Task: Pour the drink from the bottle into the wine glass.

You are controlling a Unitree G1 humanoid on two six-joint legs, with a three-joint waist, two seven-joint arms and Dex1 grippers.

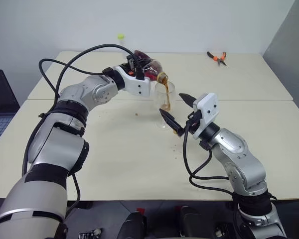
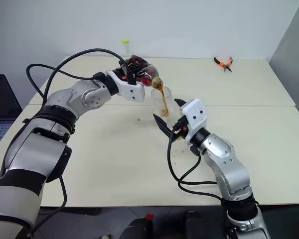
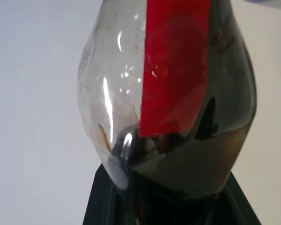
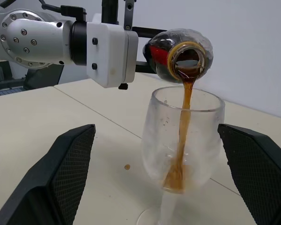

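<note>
Right gripper (image 1: 175, 113) of mine is wide apart, a finger on each side of the wine glass (image 4: 182, 145) on the table (image 1: 114, 159). Behind it my left gripper (image 1: 135, 64) squeezes the tipped bottle (image 4: 178, 54), and the drink (image 4: 182, 126) runs down into the glass.

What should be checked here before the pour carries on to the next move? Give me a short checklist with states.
1. Left pincer shut on the bottle: ok.
2. Bottle mouth over the wine glass rim: ok, it sits above the bowl.
3. Stream of drink landing inside the bowl: ok, a little has pooled at the bottom.
4. Glass upright on the table: ok.
5. Right pincer steadying the glass: not ok, its fingers stand open on either side without touching.
6. Drink left in the bottle: ok, dark liquid fills the lower part in the left wrist view.
</note>
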